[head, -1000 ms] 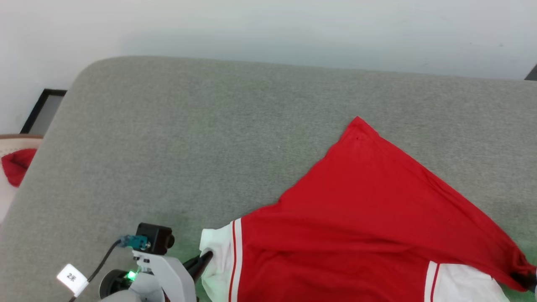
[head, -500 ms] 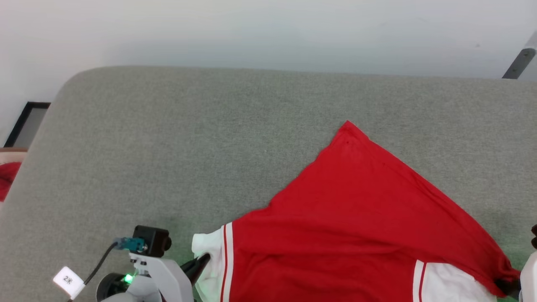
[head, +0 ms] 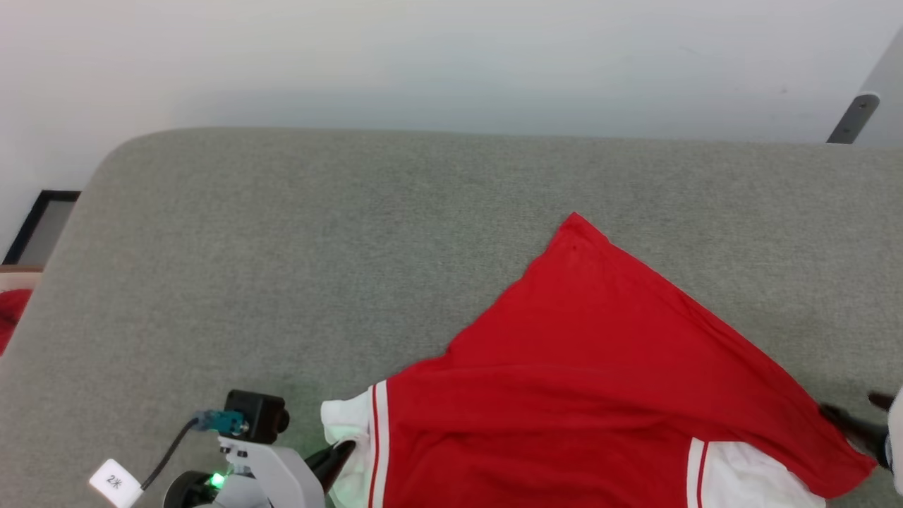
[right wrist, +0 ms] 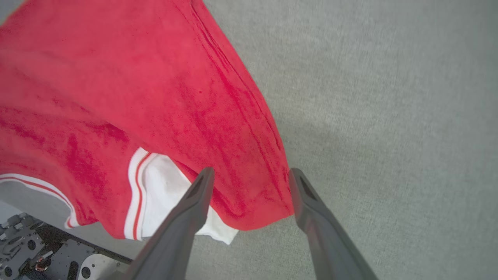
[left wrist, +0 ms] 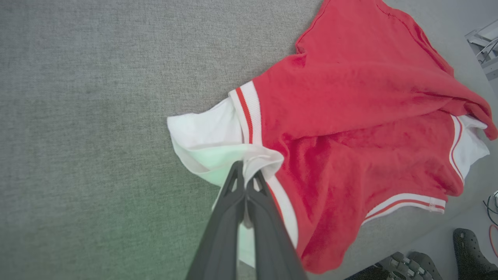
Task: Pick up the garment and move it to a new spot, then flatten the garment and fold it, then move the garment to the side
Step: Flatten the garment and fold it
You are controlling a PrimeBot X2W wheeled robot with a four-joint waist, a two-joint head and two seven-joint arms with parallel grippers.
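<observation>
jersey T-shirt point(head: 600, 367) lower right on grey table point(head: 282, 247) | left gripper point(left wrist: 246, 175) clamped on white sleeve point(left wrist: 206, 136) | right gripper point(right wrist: 251, 171) open, red corner point(right wrist: 253, 212) straddled | soft, limp, light: best gripped at sleeve/hem corners

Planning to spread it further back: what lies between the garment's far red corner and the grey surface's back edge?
Nothing: the head view shows the grey surface bare between the garment and its back edge.

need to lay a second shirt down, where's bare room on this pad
Bare: grey pad left of the garment, out to the rounded corner, and the strip behind the garment. Crowded: near edge, by left gripper and right gripper.
</observation>
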